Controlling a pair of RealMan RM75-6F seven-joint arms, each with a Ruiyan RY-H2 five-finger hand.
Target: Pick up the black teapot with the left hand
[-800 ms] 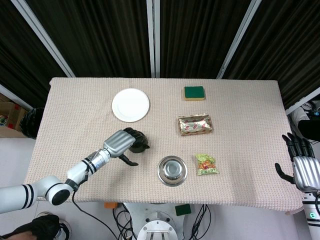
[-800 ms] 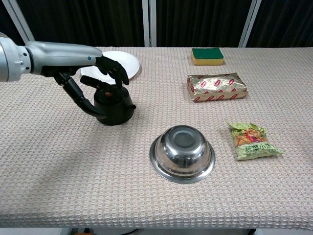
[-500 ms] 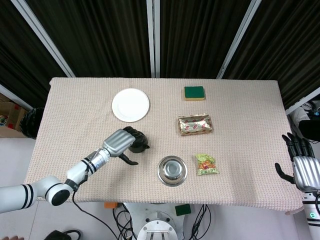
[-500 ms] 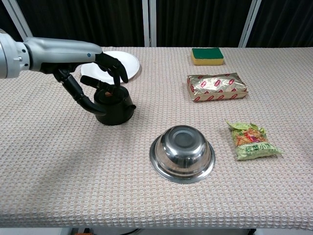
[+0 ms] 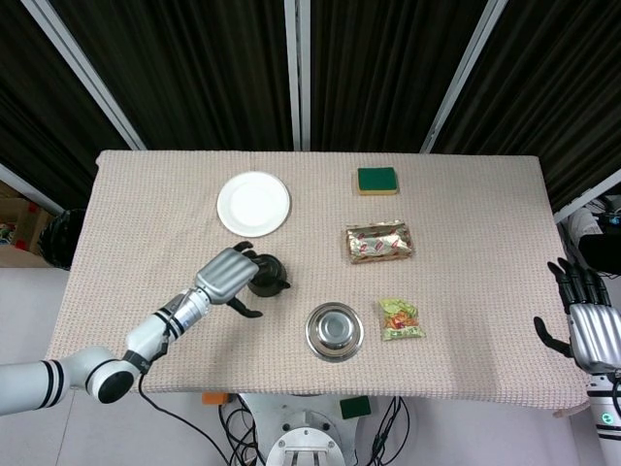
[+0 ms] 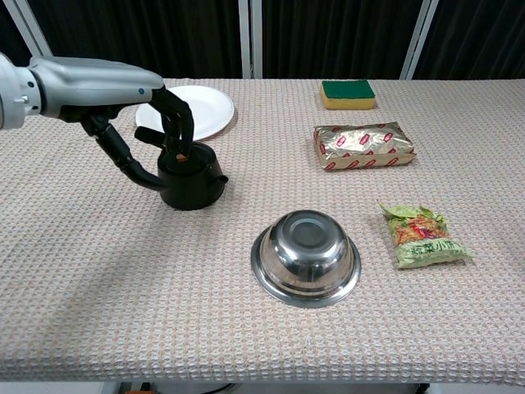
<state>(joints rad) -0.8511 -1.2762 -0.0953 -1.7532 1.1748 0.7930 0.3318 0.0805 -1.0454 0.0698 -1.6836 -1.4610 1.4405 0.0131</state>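
Observation:
The black teapot (image 5: 268,279) (image 6: 197,185) stands on the woven tablecloth, left of centre, spout pointing right. My left hand (image 5: 225,276) (image 6: 164,123) wraps it from the left. Its fingers (image 6: 179,135) curl down onto the lid by the small orange knob, and its thumb stands clear in front of the pot. The pot's base still rests on the cloth. My right hand (image 5: 585,325) hangs off the table's right edge with fingers spread and nothing in it; only the head view shows it.
A white plate (image 5: 253,203) (image 6: 205,111) lies just behind the teapot. A steel bowl (image 5: 334,330) (image 6: 306,257) sits to its front right. Further right are a foil packet (image 5: 379,242) (image 6: 364,145), a green snack bag (image 5: 400,318) (image 6: 422,235) and a green sponge (image 5: 376,181) (image 6: 348,93).
The left hand's fingers, earlier arched loosely over the teapot, have curled down onto its lid and the thumb has stayed extended. The teapot has stayed in place. The right hand is unchanged.

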